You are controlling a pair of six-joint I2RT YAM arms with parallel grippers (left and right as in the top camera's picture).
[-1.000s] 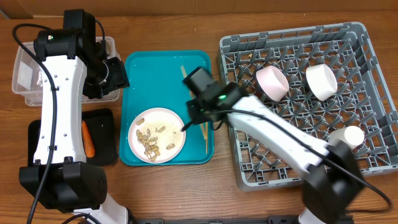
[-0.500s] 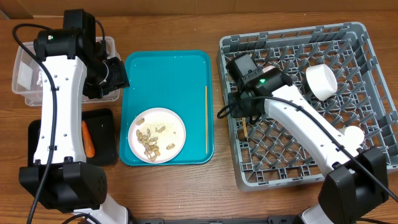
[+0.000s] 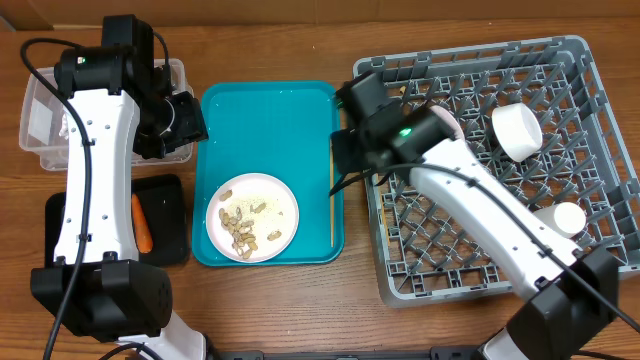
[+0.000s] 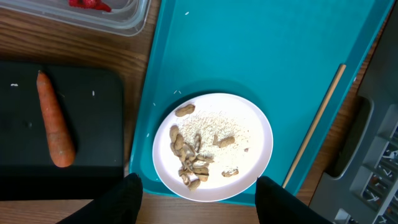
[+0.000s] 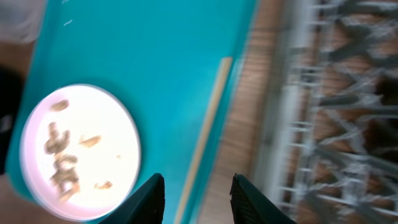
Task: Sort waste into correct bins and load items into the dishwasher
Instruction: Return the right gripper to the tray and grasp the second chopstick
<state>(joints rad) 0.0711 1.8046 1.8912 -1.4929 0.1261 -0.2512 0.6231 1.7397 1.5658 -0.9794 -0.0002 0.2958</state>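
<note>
**A:** How does the right gripper [image 5: 197, 180] stand?

**B:** Its jaws are parted and it grips nothing. It hangs over the right edge of the teal tray [image 3: 265, 120], beside the left wall of the grey dish rack [image 3: 600, 262]. In the right wrist view, a wooden chopstick [image 3: 332, 190] lies flat on the tray below, running near to far along that edge. The view there is blurred.

**A:** And the left gripper [image 4: 198, 183]?

**B:** It is open and empty, up at the far left, over the gap between the clear tub [image 3: 40, 120] and the tray. Its camera looks down on the white plate [image 3: 262, 190].

**A:** Where is the plate?

**B:** On the near part of the teal tray, with peanut shells [image 3: 240, 228] scattered on it.

**A:** What about the waste?

**B:** The carrot [image 3: 141, 222] lies in the black tray [image 3: 165, 245], on the worktop [image 3: 300, 300] near the left arm's base. A red wrapper [image 4: 90, 4] shows in the tub.

**A:** What is in the rack?

**B:** There is a pink bowl [image 3: 450, 125], partly behind the right arm, at the far side. A white bowl [image 3: 516, 130] sits to its right, and a small white cup [image 3: 568, 218] at the right wall.
</note>
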